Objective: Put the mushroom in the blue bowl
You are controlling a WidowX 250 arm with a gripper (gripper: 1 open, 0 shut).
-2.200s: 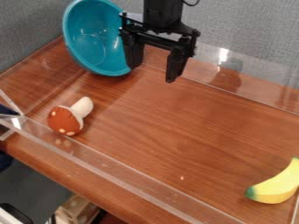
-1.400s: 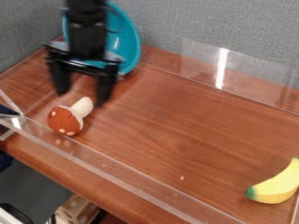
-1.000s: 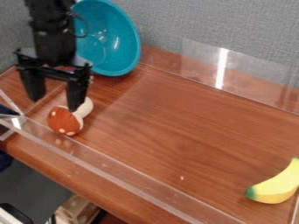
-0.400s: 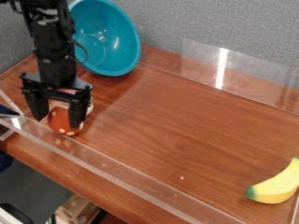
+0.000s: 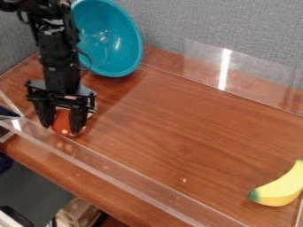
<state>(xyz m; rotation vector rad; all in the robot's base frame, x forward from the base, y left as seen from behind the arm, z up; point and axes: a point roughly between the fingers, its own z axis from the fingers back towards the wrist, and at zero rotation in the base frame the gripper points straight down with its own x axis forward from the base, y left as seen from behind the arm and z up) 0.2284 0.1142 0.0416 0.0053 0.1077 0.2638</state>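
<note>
The mushroom (image 5: 67, 127) lies on the wooden table near the front left; only a patch of its red-orange cap shows between the black fingers. My gripper (image 5: 62, 122) points straight down over it, with its fingers down at table level on both sides of the cap and closed against it. The mushroom still rests on the table. The blue bowl (image 5: 106, 40) stands tilted on its edge at the back left, its glossy inside facing the camera, behind and to the right of the arm.
A yellow banana (image 5: 281, 186) lies at the front right corner. Low clear plastic walls (image 5: 119, 173) run along the table's front and left edges, and a clear panel (image 5: 254, 75) stands at the back right. A grey wall backs the table.
The gripper came from beside the bowl to the front left, dropped over the mushroom, and its fingers have closed in around the cap. The bowl and banana have not moved in the last second.
</note>
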